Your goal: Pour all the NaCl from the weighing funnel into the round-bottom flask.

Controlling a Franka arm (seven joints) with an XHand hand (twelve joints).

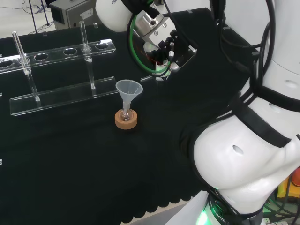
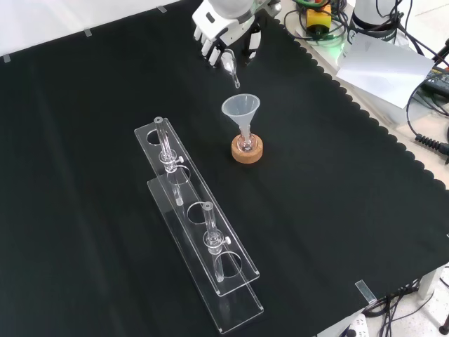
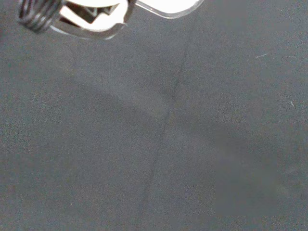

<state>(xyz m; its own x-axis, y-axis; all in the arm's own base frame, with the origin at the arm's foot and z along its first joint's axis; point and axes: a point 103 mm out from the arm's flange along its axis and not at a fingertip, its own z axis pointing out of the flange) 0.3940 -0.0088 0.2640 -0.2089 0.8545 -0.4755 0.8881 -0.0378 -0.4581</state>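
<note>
A small round-bottom flask stands on a cork ring near the cloth's middle, with a clear conical funnel set in its neck. In the head view the same funnel and cork ring stand left of the arm. The hand hangs above and beyond the funnel, its fingers curled round a clear glass weighing funnel whose narrow spout points down, a little short of the funnel's rim. The hand also shows in the head view. What the weighing funnel holds I cannot make out.
A clear acrylic rack with two glass tubes stands left of and nearer than the flask in the front view. The cloth's scalloped edge runs along the right. The arm's white links stand at the head view's right.
</note>
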